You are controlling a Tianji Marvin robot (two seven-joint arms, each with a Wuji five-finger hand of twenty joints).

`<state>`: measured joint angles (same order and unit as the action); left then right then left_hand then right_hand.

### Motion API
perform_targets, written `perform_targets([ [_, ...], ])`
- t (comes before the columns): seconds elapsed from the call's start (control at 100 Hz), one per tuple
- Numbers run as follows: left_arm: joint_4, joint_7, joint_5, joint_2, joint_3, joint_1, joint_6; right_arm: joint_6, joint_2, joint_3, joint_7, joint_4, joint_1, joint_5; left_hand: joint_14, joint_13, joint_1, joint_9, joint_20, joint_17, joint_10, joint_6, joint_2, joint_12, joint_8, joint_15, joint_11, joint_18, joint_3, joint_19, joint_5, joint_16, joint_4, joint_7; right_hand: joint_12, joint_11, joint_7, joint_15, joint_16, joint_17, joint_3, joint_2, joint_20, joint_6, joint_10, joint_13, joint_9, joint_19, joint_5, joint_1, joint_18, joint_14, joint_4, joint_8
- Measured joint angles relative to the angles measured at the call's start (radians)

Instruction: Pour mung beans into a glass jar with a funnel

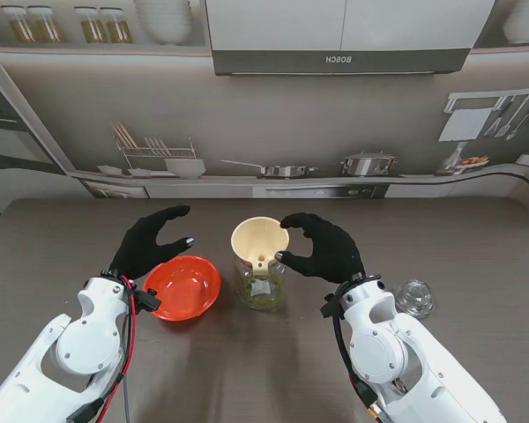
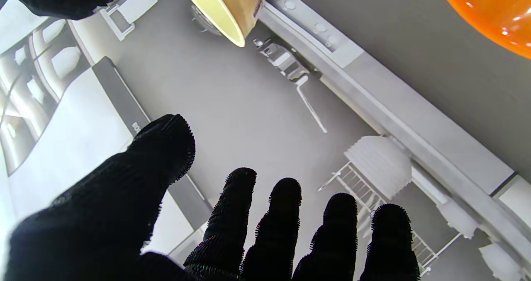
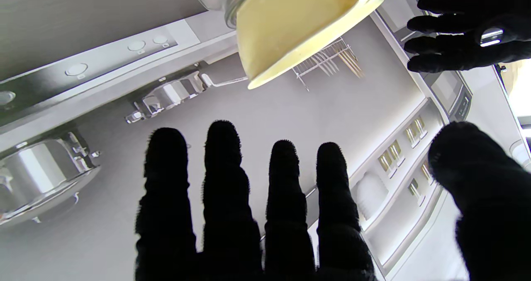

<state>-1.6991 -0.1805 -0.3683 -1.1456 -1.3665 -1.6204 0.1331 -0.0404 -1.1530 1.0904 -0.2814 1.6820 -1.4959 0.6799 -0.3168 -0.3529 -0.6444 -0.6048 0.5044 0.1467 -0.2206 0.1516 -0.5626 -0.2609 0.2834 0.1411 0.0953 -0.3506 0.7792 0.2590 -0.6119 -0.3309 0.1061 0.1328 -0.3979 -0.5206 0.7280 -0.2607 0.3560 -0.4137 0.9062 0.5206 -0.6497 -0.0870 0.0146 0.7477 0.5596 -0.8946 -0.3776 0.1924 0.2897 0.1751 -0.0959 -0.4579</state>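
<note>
On the grey-brown table top [image 1: 476, 256] a small clear glass jar [image 1: 261, 287] stands near the middle, and a pale yellow plastic funnel [image 1: 259, 240] sits in its mouth, tilted a little toward the left. Some greenish mung beans [image 1: 259, 300] lie at the bottom of the jar. Just to the left of the jar is a round orange-red plastic bowl [image 1: 185, 286], which looks empty.

The black-gloved right hand [image 1: 324, 247] is beside the funnel on its right side. Its fingers are spread and slightly curved and hold nothing; the thumb tip is just beside the funnel's neck, but I cannot tell if it touches. In the right wrist view the funnel [image 3: 298, 24] is beyond the fingertips [image 3: 222, 136], apart from them.

The black-gloved left hand [image 1: 152, 242] is over the far left edge of the bowl, fingers apart, grasping nothing. A small clear glass lid [image 1: 415, 298] lies on the table to the right of the right arm.
</note>
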Motion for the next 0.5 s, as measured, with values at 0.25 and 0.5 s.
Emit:
perform_targets([
  [0.25,-0.001,-0.054,-0.008,-0.019,0.021,-0.034,0.031,0.045,0.003,-0.026,0.01,0.002,0.014,-0.003,0.001,0.0,0.0,0.0,0.0,0.0,0.001,0.0,0.0,0.0,0.0,0.0,-0.001,0.009,0.0,-0.013,0.0,0.01,0.0,0.0,0.0,0.0,0.0,0.0,0.0,0.0,0.0,0.0,0.0,0.0,-0.001,0.0,0.0,0.0,0.0,0.0,0.0,0.0,0.0,0.0],
  [0.5,0.001,-0.048,0.002,-0.022,-0.002,-0.058,0.046,0.152,0.004,-0.077,0.084,-0.006,0.103,0.006,0.002,0.0,-0.002,0.0,0.002,0.0,0.002,0.0,0.0,0.001,0.0,0.0,-0.005,0.009,0.0,-0.024,0.0,0.01,0.0,0.0,0.0,0.0,0.0,0.0,0.0,0.0,0.0,0.0,0.0,0.0,-0.003,0.0,-0.001,0.0,0.0,0.0,0.0,0.0,0.0,0.0],
])
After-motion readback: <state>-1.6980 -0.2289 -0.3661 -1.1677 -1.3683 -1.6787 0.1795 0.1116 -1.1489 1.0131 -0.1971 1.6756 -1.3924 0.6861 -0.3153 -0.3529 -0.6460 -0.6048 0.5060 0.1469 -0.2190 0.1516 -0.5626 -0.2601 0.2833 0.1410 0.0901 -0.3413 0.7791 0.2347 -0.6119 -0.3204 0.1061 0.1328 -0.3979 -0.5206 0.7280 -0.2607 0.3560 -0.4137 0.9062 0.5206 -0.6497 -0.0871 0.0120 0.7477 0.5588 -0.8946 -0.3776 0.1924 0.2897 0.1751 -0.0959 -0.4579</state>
